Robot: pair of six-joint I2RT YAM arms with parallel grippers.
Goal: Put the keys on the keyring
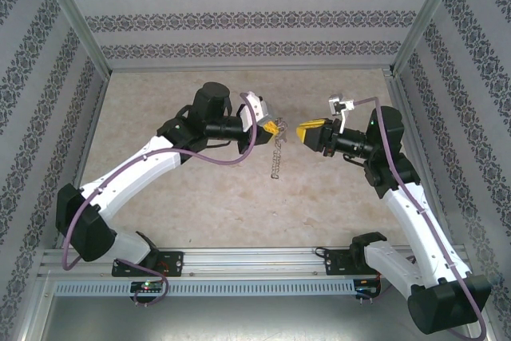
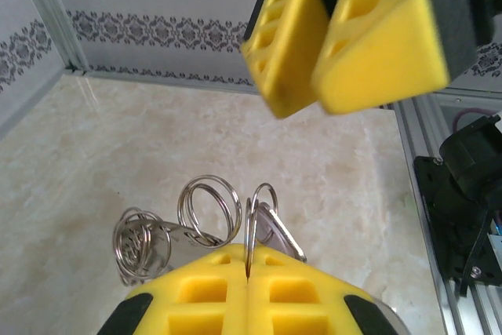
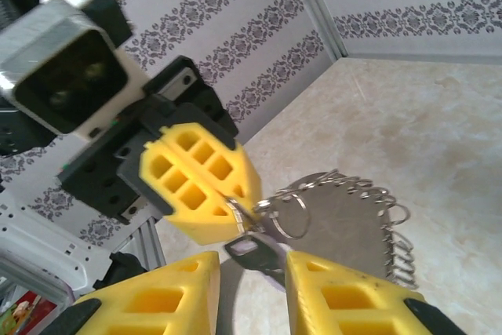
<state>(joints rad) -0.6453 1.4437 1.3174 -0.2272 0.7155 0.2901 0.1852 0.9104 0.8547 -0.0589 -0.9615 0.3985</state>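
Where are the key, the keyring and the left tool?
key [image 3: 252, 250], right wrist view, on its dark metal body.
keyring [image 3: 375, 192], right wrist view, on its ring-fringed upper rim.
left tool [image 2: 248, 268], left wrist view, on the seam between its shut yellow fingertips.

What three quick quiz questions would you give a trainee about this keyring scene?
1. True or false: the left gripper is shut on a thin silvery split ring.
2. The large grey-beige hoop fringed with silvery rings is: A flat on the table, B hanging from the left gripper, C leaning on the wall.
3. What sits between the right gripper's yellow fingers, seen from the right wrist?
Key: 1 true; 2 B; 3 the small dark metal key.
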